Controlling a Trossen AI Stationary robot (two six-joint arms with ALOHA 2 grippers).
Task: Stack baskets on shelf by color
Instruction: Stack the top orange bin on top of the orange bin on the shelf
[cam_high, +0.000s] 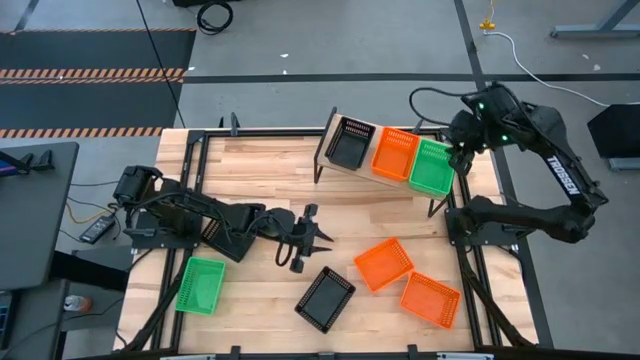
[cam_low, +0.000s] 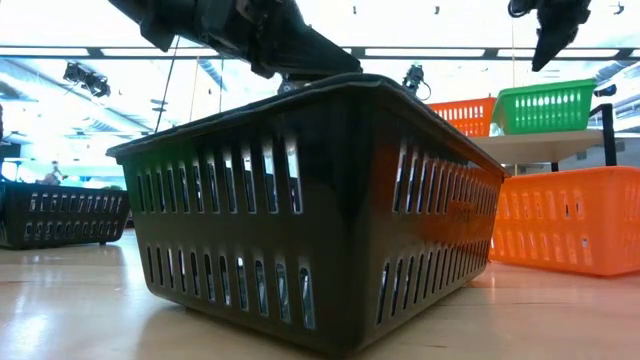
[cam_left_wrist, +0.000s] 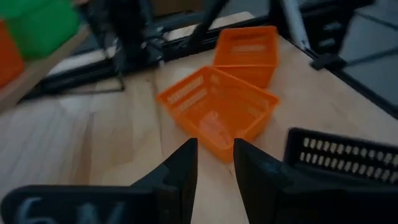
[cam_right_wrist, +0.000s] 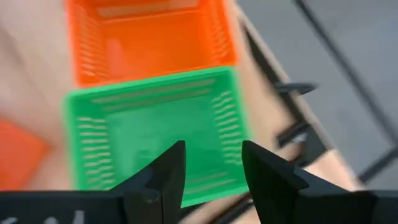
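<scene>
I see three mesh baskets side by side on the shelf (cam_high: 330, 140): black basket (cam_high: 349, 142), orange basket (cam_high: 394, 153), green basket (cam_high: 432, 166) at its right end. My right gripper (cam_right_wrist: 211, 171) hovers over the green one, jaws parted, holding nothing. On the counter (cam_high: 260, 170) lie two orange baskets (cam_high: 384, 264), two more black baskets (cam_high: 325, 298) and another green basket (cam_high: 200, 285). My left gripper (cam_high: 308, 240) sits mid-counter, jaws narrowly apart, empty.

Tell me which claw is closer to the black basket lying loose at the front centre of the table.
Left. The left claw hovers open just beside the black basket, toward the shelf side of it. The right claw is far off, open over the green basket on the shelf.
</scene>
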